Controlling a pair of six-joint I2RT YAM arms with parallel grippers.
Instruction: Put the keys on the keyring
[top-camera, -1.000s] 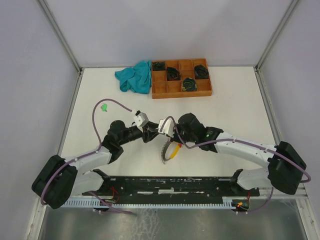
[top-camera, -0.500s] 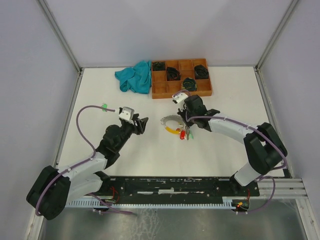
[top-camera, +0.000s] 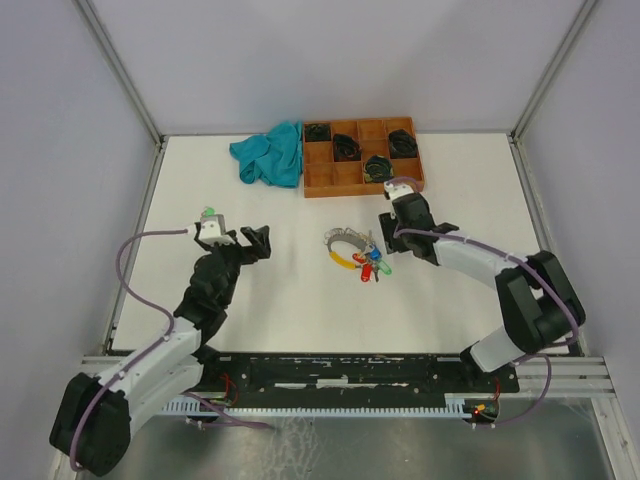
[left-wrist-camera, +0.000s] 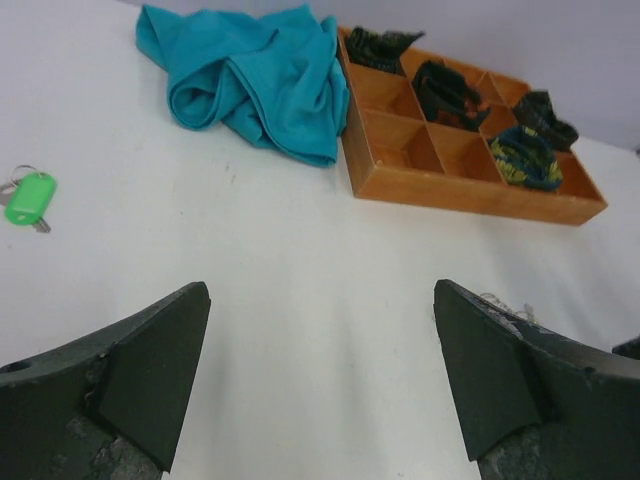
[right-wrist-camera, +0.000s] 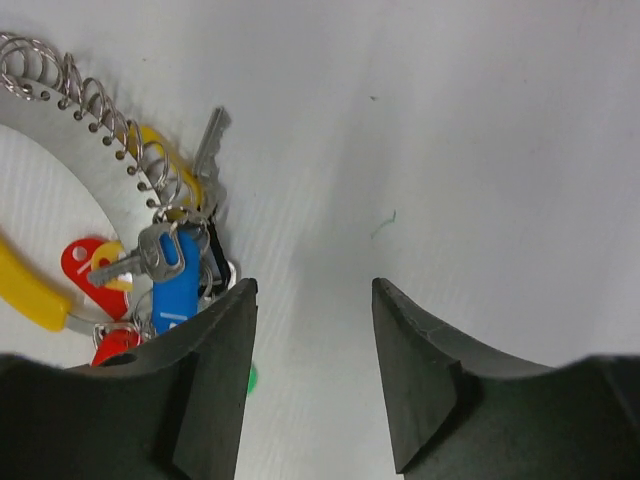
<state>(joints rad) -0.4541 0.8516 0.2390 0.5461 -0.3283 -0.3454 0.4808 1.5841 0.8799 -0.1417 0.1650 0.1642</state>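
The keyring lies flat on the white table, a silvery arc with a wire spiral and a yellow segment. Several keys hang from it in a bunch, with blue and red tags showing. One green-tagged key lies alone at the far left. My right gripper is open over bare table just right of the bunch, holding nothing. My left gripper stands wide open and empty, well left of the ring.
An orange-brown compartment tray with black coiled bundles sits at the back. A teal cloth lies bunched just left of it. The table's walls rise on three sides.
Both grippers opened. The right one let go of the keyring, now lying on the table, and shifted right. The left arm drew back to the left, away from the ring.
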